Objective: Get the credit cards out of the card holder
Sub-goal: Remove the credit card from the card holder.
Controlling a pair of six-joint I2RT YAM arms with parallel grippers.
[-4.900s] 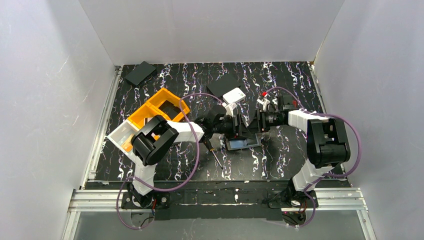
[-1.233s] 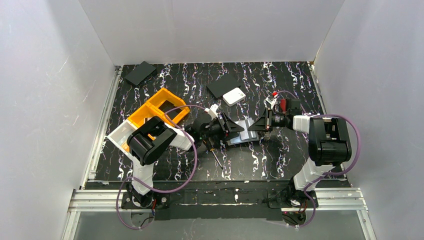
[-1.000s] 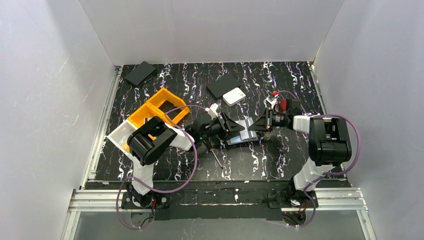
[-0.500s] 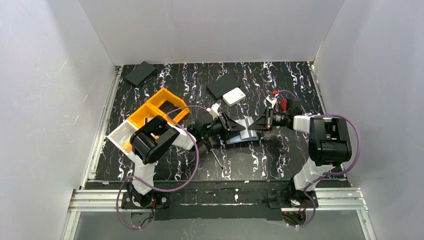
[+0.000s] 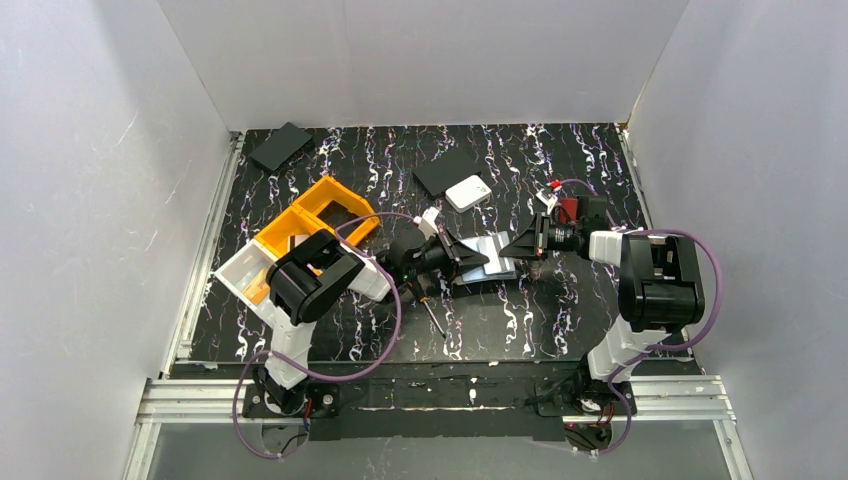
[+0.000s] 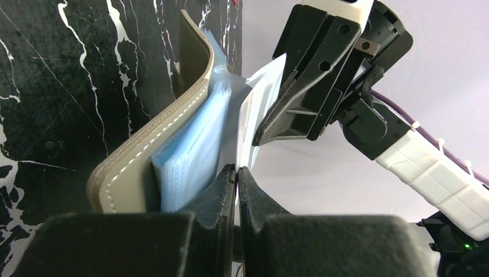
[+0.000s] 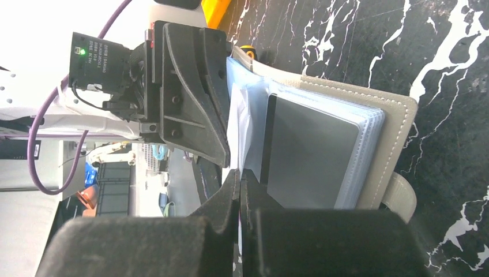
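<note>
Marbled table [image 5: 520, 325]; left fingers [image 6: 236, 172] and right fingers [image 7: 239, 175] clenched on card holder [image 6: 144, 151], credit cards [image 7: 311, 151] half-hidden

On the worktop [image 5: 560, 160] we see orange bins [image 5: 318, 215], two black rectangles [image 5: 280, 146], a white box [image 5: 467, 192], the card holder [image 5: 487, 262], perhaps a screwdriver [image 5: 432, 317].

The table [image 5: 560, 320] is black with white squiggly streaks. The holder [image 6: 144, 156] is grey-brown with white stitches and pale blue inside. The card [image 7: 311, 150] in it is grey. The bins [image 5: 312, 200] are orange, one white. The box [image 5: 467, 192] is white. The cables [image 5: 713, 285] are purple.
</note>
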